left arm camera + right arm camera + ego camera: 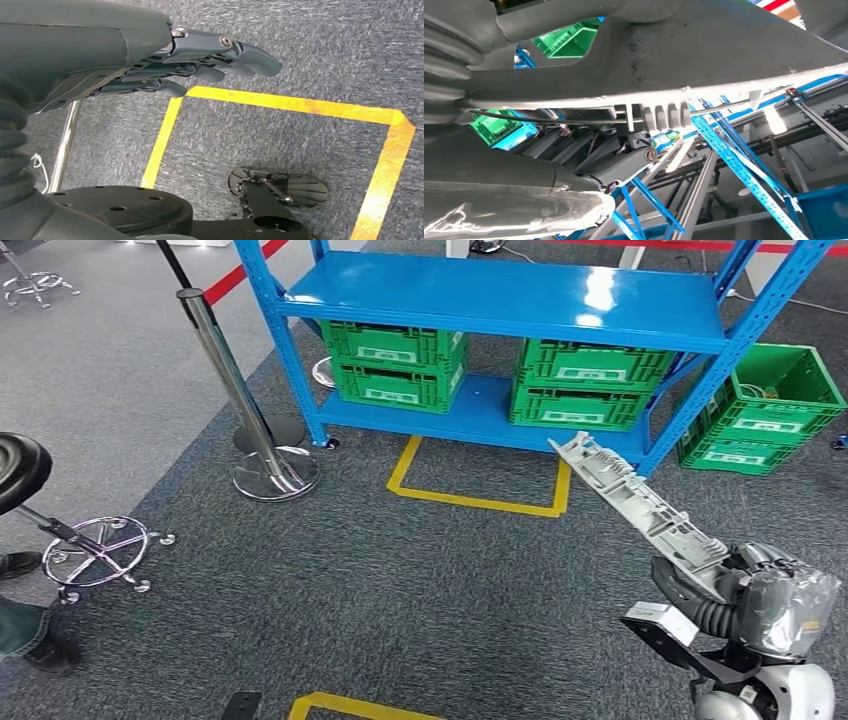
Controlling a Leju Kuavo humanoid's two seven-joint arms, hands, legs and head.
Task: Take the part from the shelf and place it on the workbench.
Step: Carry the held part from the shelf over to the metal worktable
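A long grey ribbed part (640,502) slants up from my right hand (722,595) at the lower right of the head view, its far end pointing toward the blue shelf (500,300). My right hand grips the part's near end. In the right wrist view the part (704,60) crosses close over the hand's dark fingers (619,160). My left hand (200,60) hangs over grey carpet with its fingers straight and together, holding nothing.
Green crates (395,362) sit on the shelf's lower level, another (770,410) on the floor at its right. A chrome barrier post (245,410) and a black stool (20,470) stand at the left. Yellow tape (470,498) marks the carpet.
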